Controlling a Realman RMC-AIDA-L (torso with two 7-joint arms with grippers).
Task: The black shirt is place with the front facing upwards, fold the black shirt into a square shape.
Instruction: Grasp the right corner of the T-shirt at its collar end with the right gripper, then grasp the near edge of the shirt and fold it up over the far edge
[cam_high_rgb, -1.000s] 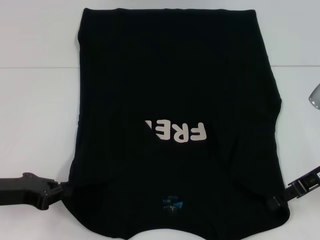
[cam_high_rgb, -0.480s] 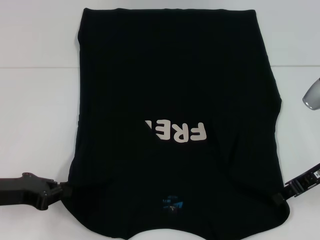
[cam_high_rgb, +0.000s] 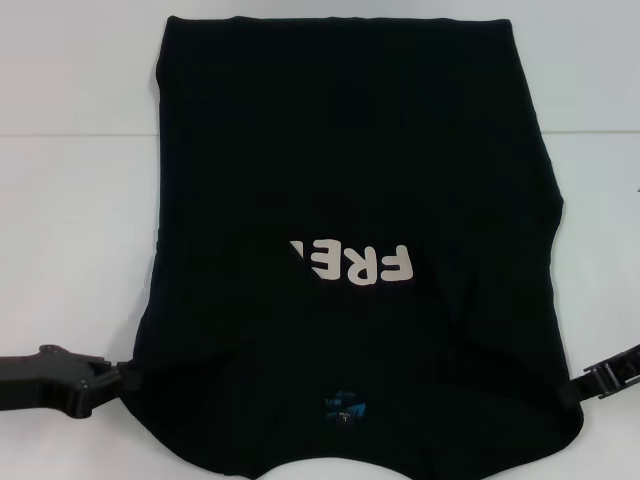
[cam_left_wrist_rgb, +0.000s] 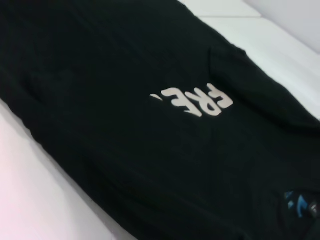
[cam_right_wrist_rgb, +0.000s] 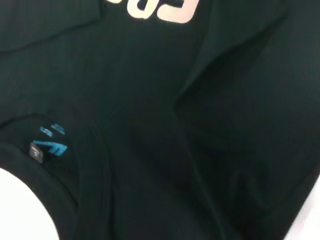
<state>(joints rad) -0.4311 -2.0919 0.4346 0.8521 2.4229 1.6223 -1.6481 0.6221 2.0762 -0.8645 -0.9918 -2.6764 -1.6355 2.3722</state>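
The black shirt lies flat on the white table, collar towards me, its sides tucked in so it forms a tall block. Its white letters read upside down and are partly covered by a fold. The blue neck label sits near the front edge. My left gripper rests at the shirt's near left edge. My right gripper is at its near right edge. The left wrist view shows the shirt and letters. The right wrist view shows the label and creased cloth.
Bare white table surrounds the shirt on the left, right and far side. The shirt's near hem reaches the bottom of the head view.
My right gripper is closing on the shirt's near right edge. The grey object at the far right has left the view. The left gripper stayed in place.
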